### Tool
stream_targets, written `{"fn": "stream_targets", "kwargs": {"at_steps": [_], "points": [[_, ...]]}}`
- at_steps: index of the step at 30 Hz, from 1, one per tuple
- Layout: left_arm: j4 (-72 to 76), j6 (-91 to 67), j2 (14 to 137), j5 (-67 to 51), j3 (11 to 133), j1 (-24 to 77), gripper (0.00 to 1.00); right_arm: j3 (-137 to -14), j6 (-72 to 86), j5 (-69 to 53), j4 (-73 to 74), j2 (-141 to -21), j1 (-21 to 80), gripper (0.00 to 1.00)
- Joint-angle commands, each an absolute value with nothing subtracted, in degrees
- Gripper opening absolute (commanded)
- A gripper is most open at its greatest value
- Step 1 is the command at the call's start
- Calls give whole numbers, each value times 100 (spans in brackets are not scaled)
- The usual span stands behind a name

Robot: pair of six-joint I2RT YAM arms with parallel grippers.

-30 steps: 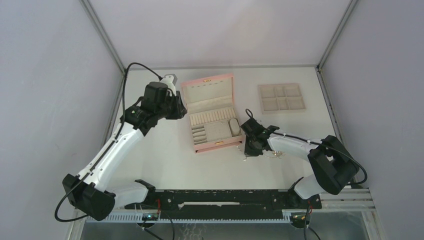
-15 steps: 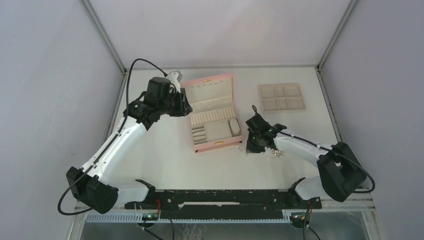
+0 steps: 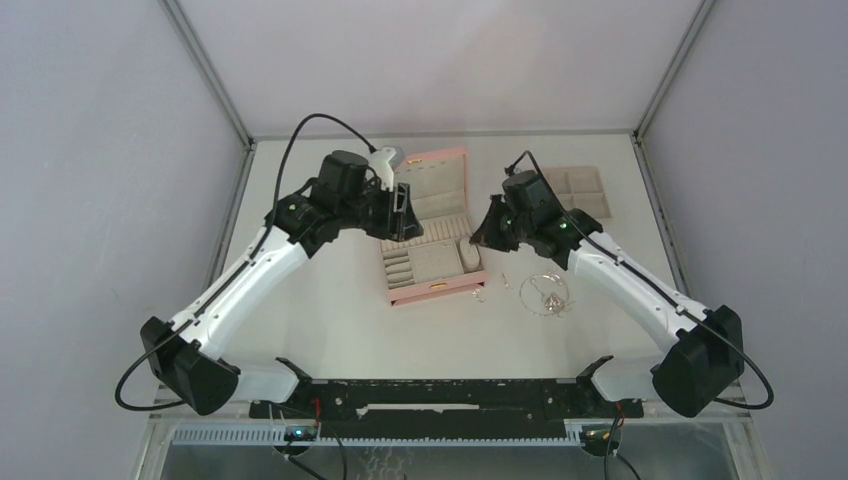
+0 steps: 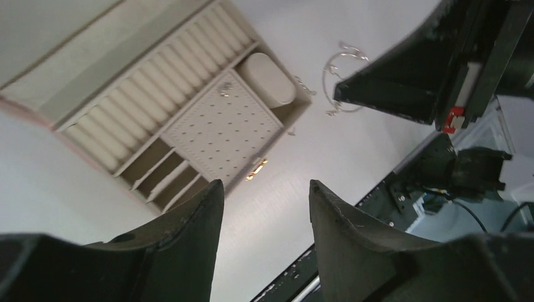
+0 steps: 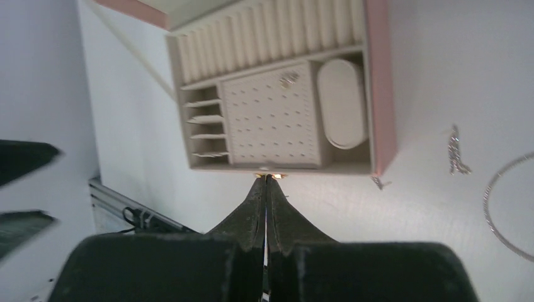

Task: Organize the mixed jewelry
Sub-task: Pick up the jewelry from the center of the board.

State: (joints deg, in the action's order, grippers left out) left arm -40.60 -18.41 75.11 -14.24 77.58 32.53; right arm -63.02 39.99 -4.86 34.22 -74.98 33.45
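The silver jewelry lies on the table right of the open pink box (image 3: 432, 291). It is a looped chain necklace (image 3: 551, 300) with a tangle of more jewelry in it, and two small pieces (image 3: 505, 282) (image 3: 480, 295). The right wrist view shows the chain (image 5: 486, 201), the small pieces (image 5: 456, 156) (image 5: 378, 182) and one earring (image 5: 288, 78) on the box's dotted pad. My right gripper (image 3: 485, 236) (image 5: 266, 178) is shut and held above the box's right front. I cannot tell whether it pinches a tiny piece. My left gripper (image 3: 402, 215) (image 4: 264, 189) is open and empty above the box's left side.
The flat beige compartment tray (image 3: 588, 188) sits at the back right, partly hidden by my right arm. The box lid (image 3: 435, 172) stands open at the back. The box (image 5: 381, 94) holds ring rolls (image 4: 145, 107) and an oval cushion (image 4: 267, 78). Side walls enclose the table.
My right gripper has risen from the table by the jewelry and moved back toward the box's right side. My left gripper has swung right, over the box.
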Motion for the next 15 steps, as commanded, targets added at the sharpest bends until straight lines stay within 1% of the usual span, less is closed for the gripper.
{"fn": "stream_targets", "kwargs": {"at_steps": [1, 11, 15], "points": [[-3567, -1809, 7600, -1980, 7859, 3558, 58, -6839, 4149, -726, 3305, -7692, 3335, 0], [-3297, -1893, 8048, -1808, 7923, 3890, 60, -7269, 4526, -1040, 2885, -8163, 3491, 0], [-3275, -1887, 8252, -1838, 7921, 3905, 57, -7421, 4535, -1180, 2861, -8276, 3499, 0]]}}
